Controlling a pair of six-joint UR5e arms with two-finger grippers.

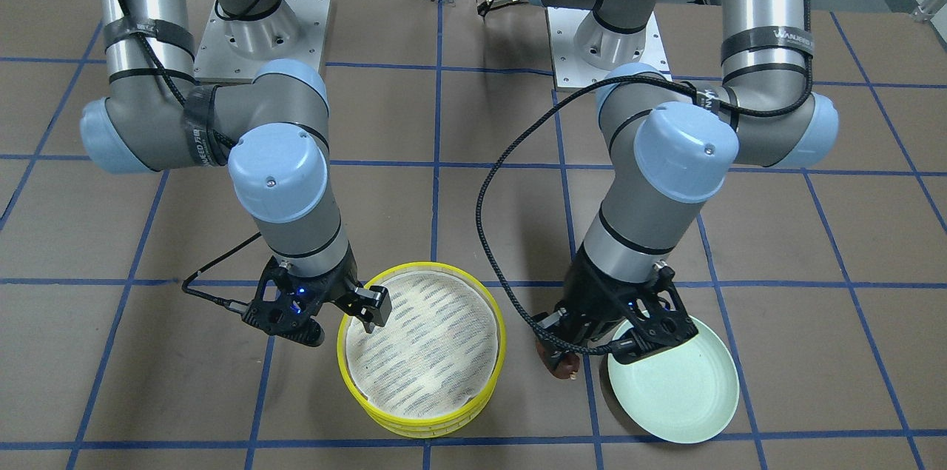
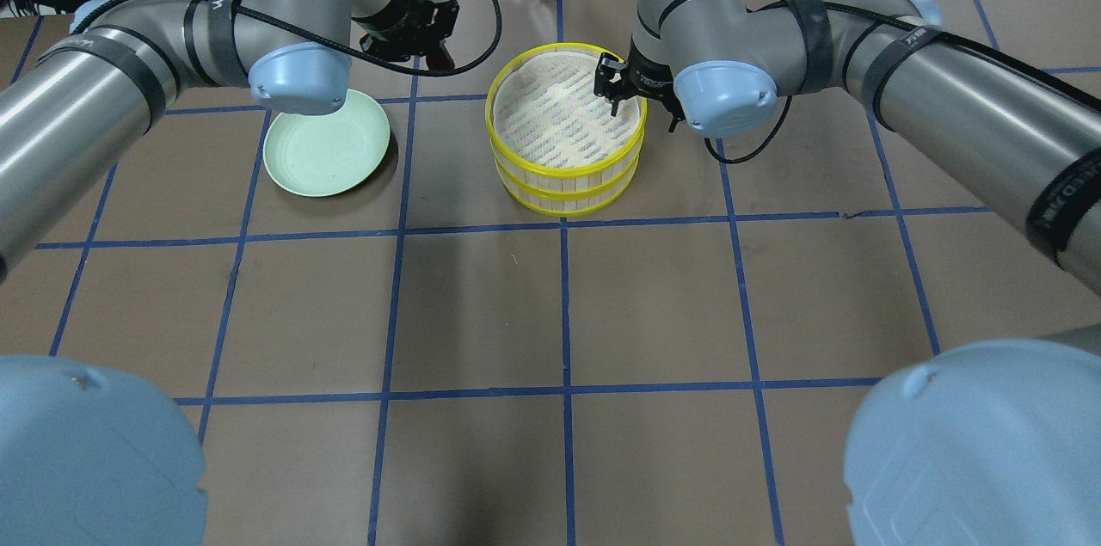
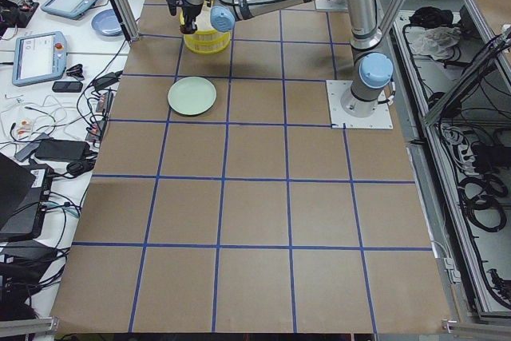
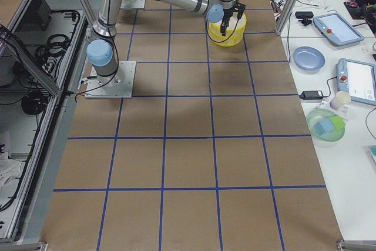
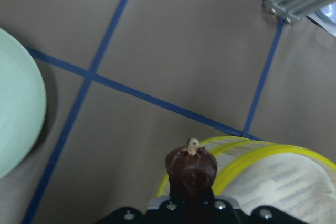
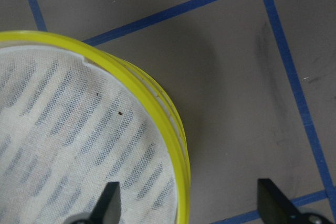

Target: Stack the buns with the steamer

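Toward the table's far edge, opposite the robot's base, a pale green plate (image 2: 322,152) lies flat on the robot's left side. Just beside it, on the side toward the table's middle, the left gripper (image 1: 562,353) is clenched on the dark reddish-brown bun (image 5: 191,167). The bun stands out beyond the fingertips with a small pale nub at its end. It hangs over the brown table cover between the plate and the steamer, touching neither. The steamer (image 2: 566,183), round with yellow bands and a white mesh cloth inside, sits about midway along that same far edge. At the steamer's right side the right gripper (image 6: 190,203) is spread wide and holds nothing. It straddles the yellow rim, with one of its fingers (image 6: 108,203) over the cloth and the other outside over the table.
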